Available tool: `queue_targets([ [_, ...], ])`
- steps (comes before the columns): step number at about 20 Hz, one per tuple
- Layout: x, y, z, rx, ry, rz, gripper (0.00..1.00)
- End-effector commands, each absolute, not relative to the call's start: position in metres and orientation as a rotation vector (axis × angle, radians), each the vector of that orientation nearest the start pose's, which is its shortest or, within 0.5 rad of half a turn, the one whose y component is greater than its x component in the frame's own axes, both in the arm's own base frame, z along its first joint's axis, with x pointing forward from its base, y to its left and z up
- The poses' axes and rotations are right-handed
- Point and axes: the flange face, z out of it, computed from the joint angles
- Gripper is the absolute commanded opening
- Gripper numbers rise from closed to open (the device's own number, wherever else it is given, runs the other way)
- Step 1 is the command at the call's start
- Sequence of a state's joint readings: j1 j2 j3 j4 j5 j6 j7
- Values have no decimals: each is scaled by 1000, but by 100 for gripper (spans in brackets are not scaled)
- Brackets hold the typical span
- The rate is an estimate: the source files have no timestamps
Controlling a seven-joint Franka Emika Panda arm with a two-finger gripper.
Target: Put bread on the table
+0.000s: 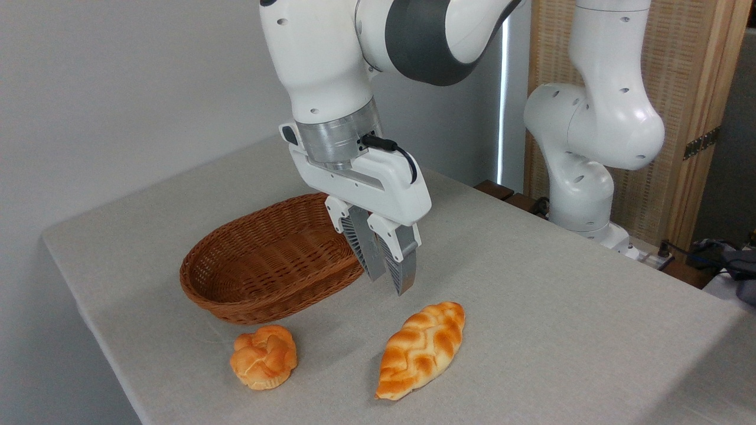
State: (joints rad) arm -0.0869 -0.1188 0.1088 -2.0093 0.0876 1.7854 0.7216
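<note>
The bread [422,350] lies flat on the table [567,330], near and right of the empty basket [269,260]. The gripper [391,284] hangs above it, nothing held, fingertips partly open. The placement looks done, so a straight upward retreat is advised, leaving the loaf undisturbed.

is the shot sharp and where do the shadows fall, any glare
Fixed camera: sharp throughout, soft even light. The bread and the bun cast only faint shadows to their left on the table; the end effector is crisp, without motion blur. No glare except a bright strip behind the arm.
</note>
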Motion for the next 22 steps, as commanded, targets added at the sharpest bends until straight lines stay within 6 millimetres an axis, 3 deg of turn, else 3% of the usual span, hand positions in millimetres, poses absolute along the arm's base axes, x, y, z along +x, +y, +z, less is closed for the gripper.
queue_targets([
  [1,511,24,507,-2887,1095,171,93],
  [4,513,20,515,-2899,1071,138,100],
  [10,525,3,576,-2999,1015,-79,100],
  [13,524,-8,607,-2992,1059,-70,100],
  [14,524,-20,613,-2980,1094,-75,100],
  [18,522,-51,617,-2955,1173,-82,100],
  [22,542,-57,624,-2966,1140,-90,100],
])
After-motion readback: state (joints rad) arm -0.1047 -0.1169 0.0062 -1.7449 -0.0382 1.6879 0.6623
